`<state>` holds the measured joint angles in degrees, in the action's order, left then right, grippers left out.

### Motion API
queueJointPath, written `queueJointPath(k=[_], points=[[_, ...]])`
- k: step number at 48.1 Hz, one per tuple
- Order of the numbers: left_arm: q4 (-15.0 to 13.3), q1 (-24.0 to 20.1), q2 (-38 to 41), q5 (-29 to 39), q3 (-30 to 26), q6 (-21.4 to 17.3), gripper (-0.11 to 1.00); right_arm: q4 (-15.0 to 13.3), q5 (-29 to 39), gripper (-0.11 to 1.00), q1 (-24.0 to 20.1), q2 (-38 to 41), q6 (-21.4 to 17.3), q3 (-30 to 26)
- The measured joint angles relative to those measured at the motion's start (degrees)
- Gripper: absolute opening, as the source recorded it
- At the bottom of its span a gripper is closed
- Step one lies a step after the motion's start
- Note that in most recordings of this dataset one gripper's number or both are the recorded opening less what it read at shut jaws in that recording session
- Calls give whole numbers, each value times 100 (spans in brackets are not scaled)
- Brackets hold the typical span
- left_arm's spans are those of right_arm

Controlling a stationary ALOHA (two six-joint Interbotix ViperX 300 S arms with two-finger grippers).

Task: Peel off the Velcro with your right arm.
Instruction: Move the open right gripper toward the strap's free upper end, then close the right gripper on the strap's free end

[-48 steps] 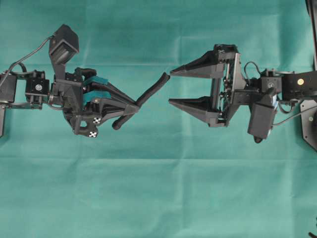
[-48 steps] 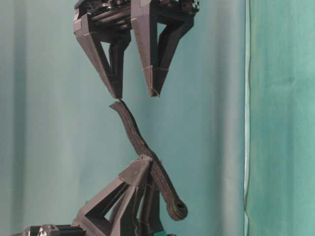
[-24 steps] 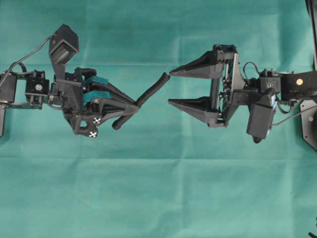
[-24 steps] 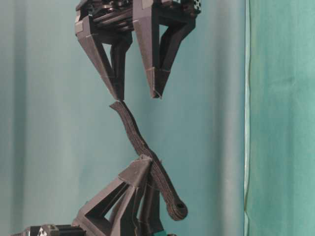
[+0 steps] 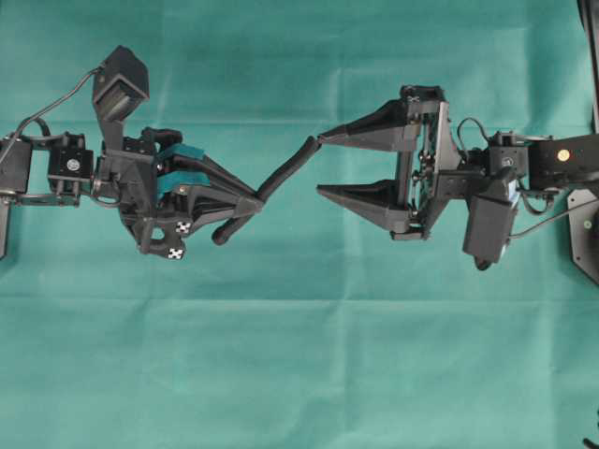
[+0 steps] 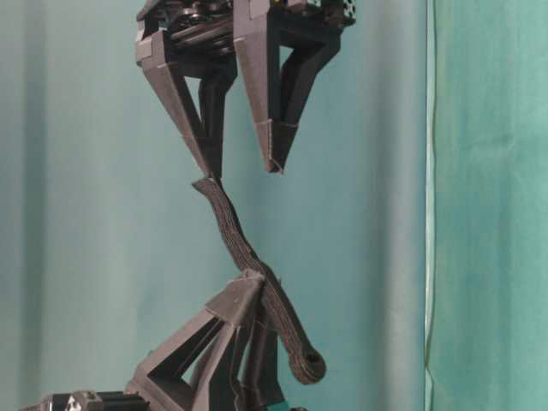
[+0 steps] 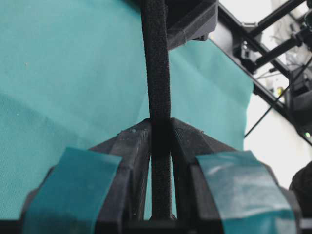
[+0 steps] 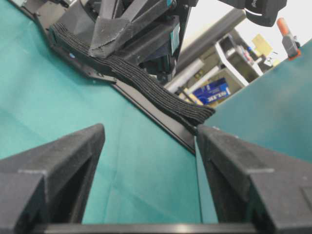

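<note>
The Velcro (image 5: 285,168) is a slim black strip held in the air and slanting toward the right arm. My left gripper (image 5: 257,201), the one with teal patches, is shut on it (image 7: 156,73) partway along, and the knob end (image 6: 310,368) sticks out behind the fingers. My right gripper (image 5: 320,165) faces it, open. The strip's free end (image 8: 197,114) lies right at the tip of one right finger (image 8: 219,151), while the other finger (image 8: 78,151) stands apart. Seen from table level, the right gripper (image 6: 244,171) hangs just above the strip's tip (image 6: 204,183).
Green cloth (image 5: 299,355) covers the table under both arms. The left arm's boxy camera (image 5: 120,82) sticks up at the back left. A dark frame (image 5: 588,56) runs along the right edge. Shelving and clutter (image 8: 229,73) show beyond the table.
The right jaws have narrowed and the gripper has crept slightly toward the Velcro's free end. The left gripper and the strip have stayed put.
</note>
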<state>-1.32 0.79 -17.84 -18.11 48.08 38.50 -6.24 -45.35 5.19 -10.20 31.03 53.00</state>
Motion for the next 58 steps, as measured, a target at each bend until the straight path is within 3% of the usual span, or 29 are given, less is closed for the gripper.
queueJointPath(k=[24, 39, 58], points=[[0, 0, 9, 0, 0, 0, 10, 0, 0, 29, 0, 0, 9, -9], [0, 0, 0, 0, 0, 0, 10, 0, 9, 4, 26, -9, 0, -9], [0, 0, 0, 0, 0, -9, 10, 0, 9, 2, 26, 0, 9, -44]])
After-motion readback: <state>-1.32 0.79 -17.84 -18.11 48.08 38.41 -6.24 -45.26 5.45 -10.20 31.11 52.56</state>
